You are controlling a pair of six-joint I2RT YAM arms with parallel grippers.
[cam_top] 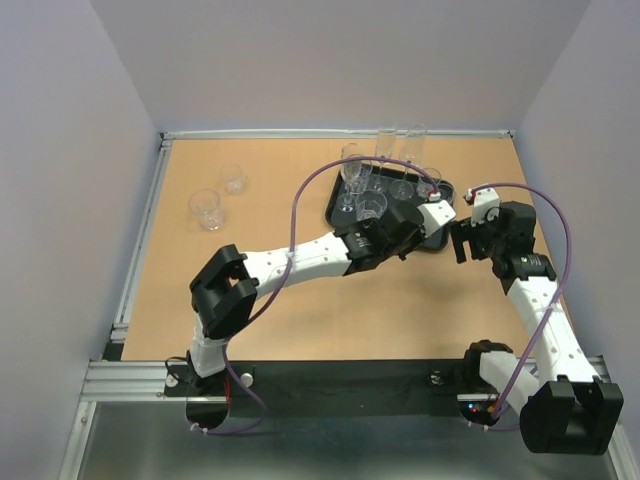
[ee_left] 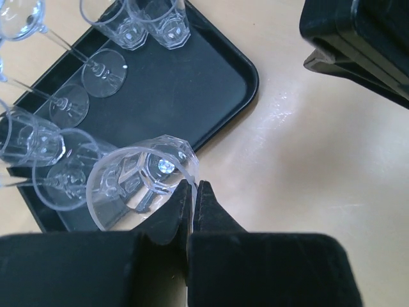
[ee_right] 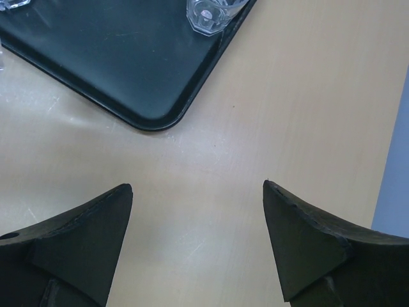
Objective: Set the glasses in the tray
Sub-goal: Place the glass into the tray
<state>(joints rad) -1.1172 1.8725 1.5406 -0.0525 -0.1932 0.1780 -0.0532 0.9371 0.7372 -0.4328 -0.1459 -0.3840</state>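
Note:
The black tray (cam_top: 341, 208) lies at the back right of the table and holds several clear glasses, tumblers and stemmed ones (ee_left: 105, 70). My left gripper (ee_left: 194, 185) is shut on the rim wall of a clear tumbler (ee_left: 144, 182), one finger inside it and one outside. It holds the tumbler over the tray's (ee_left: 192, 83) edge near a corner. In the top view this gripper (cam_top: 432, 202) reaches across the tray's right side. My right gripper (ee_right: 198, 192) is open and empty over bare table, just off a tray (ee_right: 115, 57) corner. It shows in the top view (cam_top: 465, 240) too.
Two clear tumblers (cam_top: 205, 208) (cam_top: 233, 178) stand on the wooden table at the far left, apart from the tray. Another tumbler (ee_right: 211, 13) sits at the tray's edge close to my right gripper. Grey walls enclose the table on three sides.

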